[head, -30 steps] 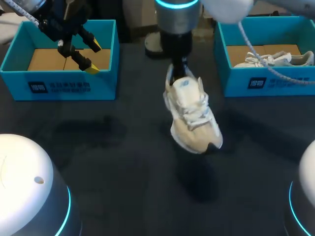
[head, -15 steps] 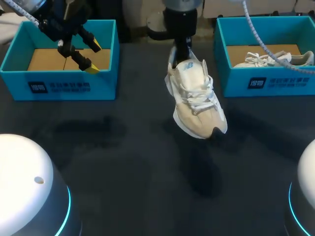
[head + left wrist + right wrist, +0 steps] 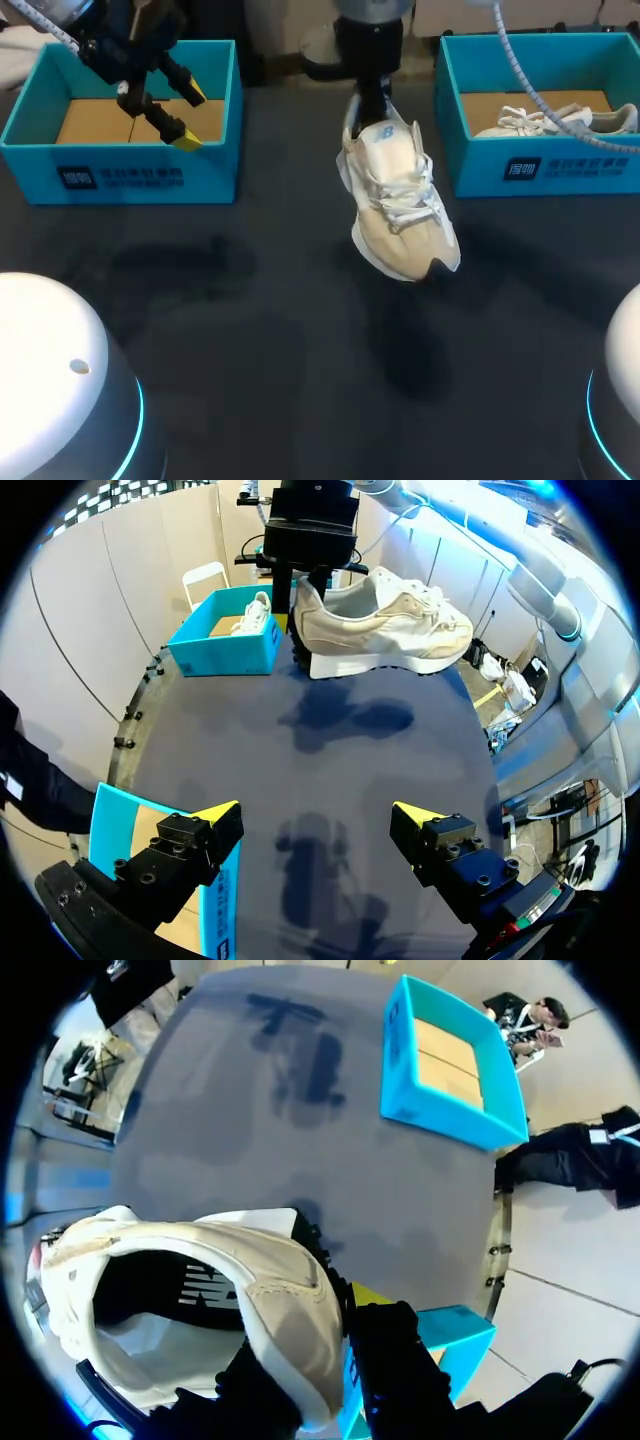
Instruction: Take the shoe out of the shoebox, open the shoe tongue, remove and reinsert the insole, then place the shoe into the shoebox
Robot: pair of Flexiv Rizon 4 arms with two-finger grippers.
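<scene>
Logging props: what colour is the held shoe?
The shoe is cream and white, with white laces; the head view shows it best.

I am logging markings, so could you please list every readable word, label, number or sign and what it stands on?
On the left shoebox, front label: white print on a dark patch, too small to read.
On the right shoebox, front label: the same, too blurred to read.
On the held shoe, tongue: a small blue mark, unreadable.
On its insole: a white mark, partly hidden, not readable.
No text can be quoted.
</scene>
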